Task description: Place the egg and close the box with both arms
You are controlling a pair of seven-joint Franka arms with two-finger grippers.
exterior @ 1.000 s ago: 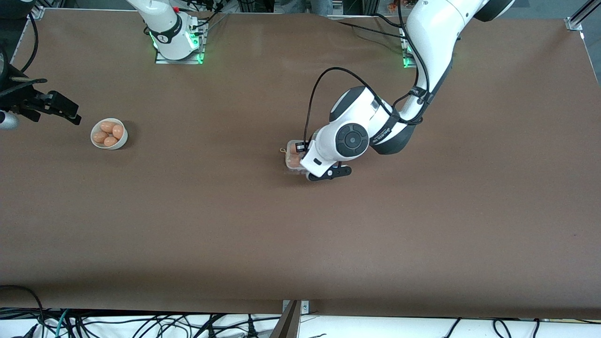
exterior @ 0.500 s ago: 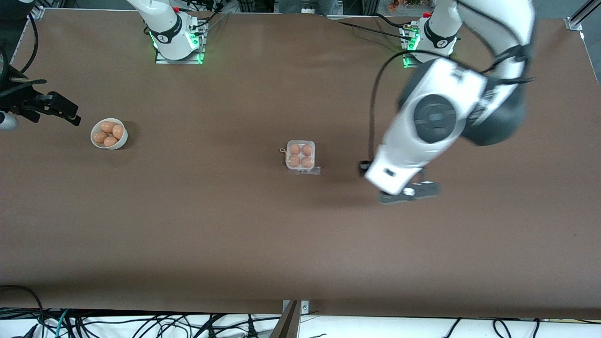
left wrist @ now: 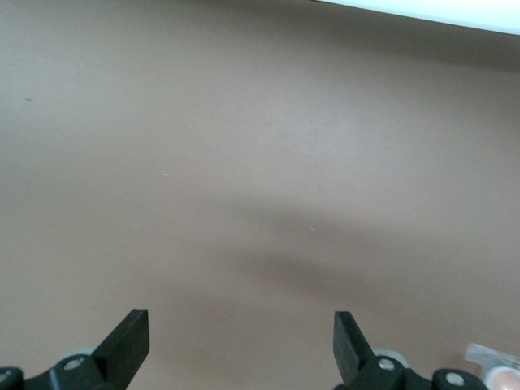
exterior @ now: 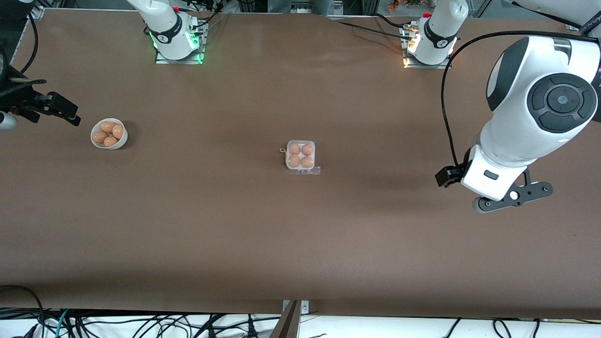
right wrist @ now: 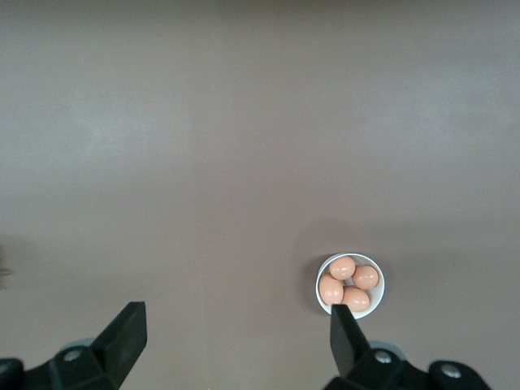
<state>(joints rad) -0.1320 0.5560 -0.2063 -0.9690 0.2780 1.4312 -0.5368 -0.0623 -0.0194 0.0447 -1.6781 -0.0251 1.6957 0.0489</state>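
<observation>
The box [exterior: 300, 156] is a small clear carton in the middle of the table with four brown eggs in its cells. Its clear lid seems to lie down over them, and a clear flap rests on the table at its nearer edge. A corner of the box shows in the left wrist view [left wrist: 494, 370]. My left gripper [exterior: 512, 197] is up in the air over bare table toward the left arm's end, open and empty [left wrist: 241, 341]. My right gripper [exterior: 61, 110] waits over the table beside the bowl, open and empty [right wrist: 236, 341].
A round white bowl [exterior: 123, 139] with several brown eggs stands toward the right arm's end; it also shows in the right wrist view [right wrist: 322, 272]. The arm bases stand along the table's farther edge. Cables hang below the nearer edge.
My left arm has lifted off the box and swung away toward its own end of the table, uncovering the box. The box, the bowl and the right arm have not moved.
</observation>
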